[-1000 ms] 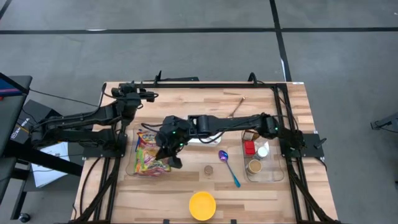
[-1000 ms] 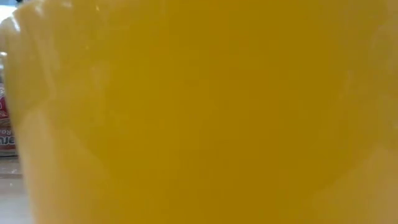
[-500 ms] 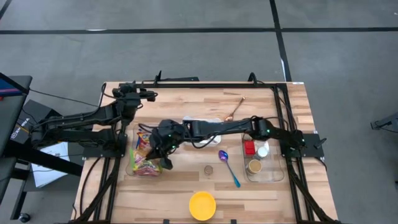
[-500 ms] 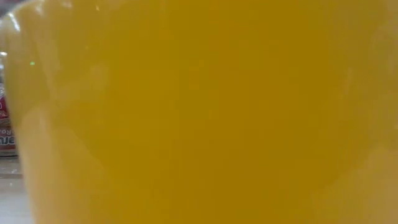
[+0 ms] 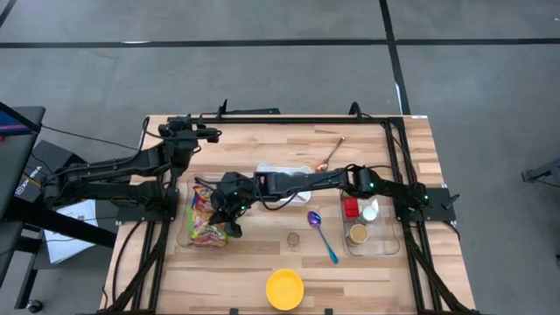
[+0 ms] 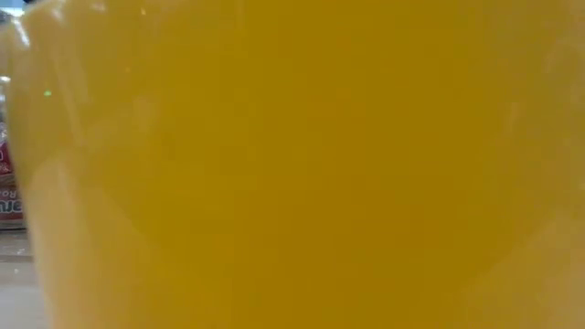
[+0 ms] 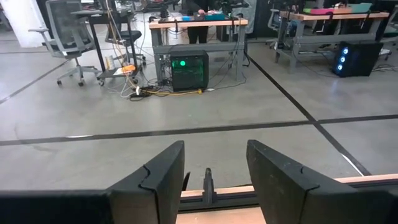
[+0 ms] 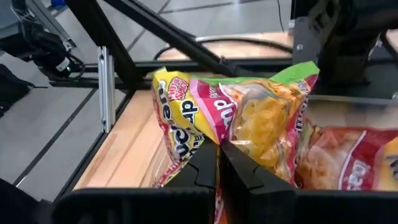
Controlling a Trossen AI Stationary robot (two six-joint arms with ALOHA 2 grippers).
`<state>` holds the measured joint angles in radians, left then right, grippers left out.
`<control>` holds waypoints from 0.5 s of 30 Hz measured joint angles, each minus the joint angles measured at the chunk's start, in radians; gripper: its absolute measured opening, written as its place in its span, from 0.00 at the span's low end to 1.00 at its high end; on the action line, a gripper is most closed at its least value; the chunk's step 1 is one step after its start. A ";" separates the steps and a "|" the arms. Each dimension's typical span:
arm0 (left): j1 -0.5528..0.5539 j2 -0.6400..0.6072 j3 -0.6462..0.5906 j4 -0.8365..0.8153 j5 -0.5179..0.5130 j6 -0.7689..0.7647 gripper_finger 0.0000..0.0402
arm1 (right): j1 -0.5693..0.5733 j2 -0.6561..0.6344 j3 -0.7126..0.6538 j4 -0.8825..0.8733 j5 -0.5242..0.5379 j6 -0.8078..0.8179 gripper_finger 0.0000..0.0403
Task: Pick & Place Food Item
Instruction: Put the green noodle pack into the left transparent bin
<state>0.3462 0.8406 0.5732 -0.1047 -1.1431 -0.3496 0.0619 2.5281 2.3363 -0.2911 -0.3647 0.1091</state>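
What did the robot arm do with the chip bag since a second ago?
The right gripper slid a little further toward the left edge of the table, lowering over the snack bag, fingers shut on its top as seen in its wrist view. The bag looks more bunched now. The left gripper, yellow bowl, spoon and clear bin stayed put.

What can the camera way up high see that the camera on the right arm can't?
Only the high view shows the whole wooden table, the yellow bowl, the blue spoon, the clear tray of small jars, and the left gripper waiting open at the table's far edge.

Only the right wrist view shows the close-up: the right gripper shut on the snack bag, pinching a fold of it, with the printed snacks plain to see.

Both show the colourful snack bag on the table's left side and the right arm reaching across to it.
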 joint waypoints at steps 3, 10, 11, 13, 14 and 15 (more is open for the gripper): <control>0.000 0.000 0.000 0.000 0.000 0.000 0.42 | 0.007 -0.003 0.000 0.004 0.031 -0.024 0.00; 0.000 0.000 0.000 0.000 0.000 0.000 0.42 | 0.010 -0.003 0.000 -0.009 0.028 -0.036 0.00; 0.000 0.000 0.000 0.000 0.002 0.000 0.42 | 0.010 -0.003 0.000 -0.012 0.028 -0.043 0.00; 0.000 0.000 0.000 0.000 0.017 0.000 0.42 | 0.011 -0.003 0.000 -0.011 0.028 -0.063 0.00; 0.000 0.000 0.000 0.000 0.024 0.000 0.42 | 0.012 -0.003 0.000 -0.010 0.028 -0.071 0.00; 0.000 0.000 0.000 0.000 0.028 0.000 0.42 | 0.014 -0.003 0.000 -0.009 0.028 -0.079 0.00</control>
<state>0.3460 0.8406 0.5735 -0.1047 -1.1147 -0.3496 0.0756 2.5256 2.3367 -0.3006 -0.3367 0.0296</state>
